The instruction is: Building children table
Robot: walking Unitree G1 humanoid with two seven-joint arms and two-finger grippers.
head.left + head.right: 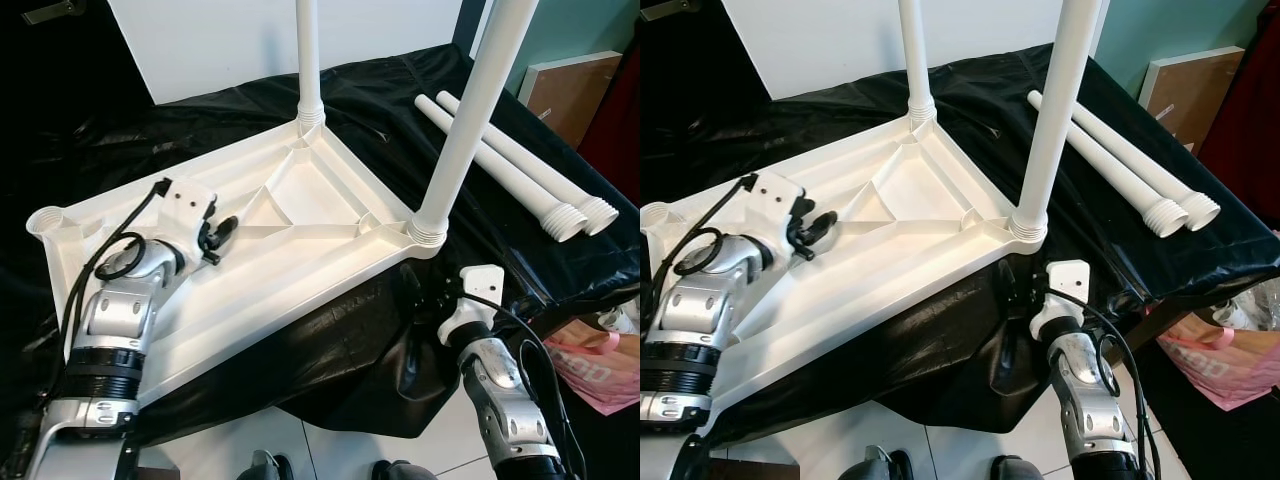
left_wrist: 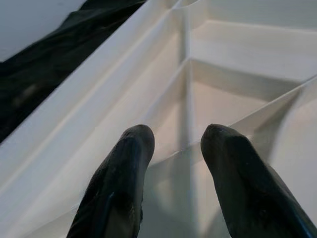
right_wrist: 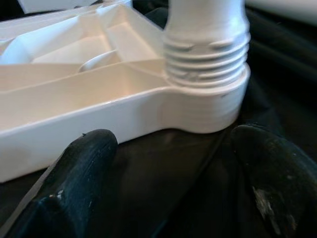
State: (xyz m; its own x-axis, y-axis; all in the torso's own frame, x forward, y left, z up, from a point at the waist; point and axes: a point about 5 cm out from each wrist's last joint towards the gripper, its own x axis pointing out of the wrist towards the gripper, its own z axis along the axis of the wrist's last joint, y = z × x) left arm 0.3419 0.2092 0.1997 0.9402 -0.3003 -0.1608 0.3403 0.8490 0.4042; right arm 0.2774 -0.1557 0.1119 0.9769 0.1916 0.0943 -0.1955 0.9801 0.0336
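Observation:
A white plastic table top (image 1: 250,270) lies upside down on a black sheet (image 1: 340,350). Two white legs stand screwed into it, one at the far corner (image 1: 308,60) and one at the near right corner (image 1: 460,130). Two loose legs (image 1: 510,165) lie on the sheet to the right. The near left corner socket (image 1: 45,220) holds no leg. My left gripper (image 2: 177,139) hovers open over the ribbed underside (image 2: 233,89) of the top. My right gripper (image 3: 176,141) is open, low in front of the near right leg's threaded base (image 3: 205,64), holding nothing.
A pink bag (image 1: 600,370) sits on the floor at the lower right. A wooden panel (image 1: 570,85) leans at the back right, and a white board (image 1: 220,40) stands behind the table. White tiled floor (image 1: 250,440) shows below the sheet's front edge.

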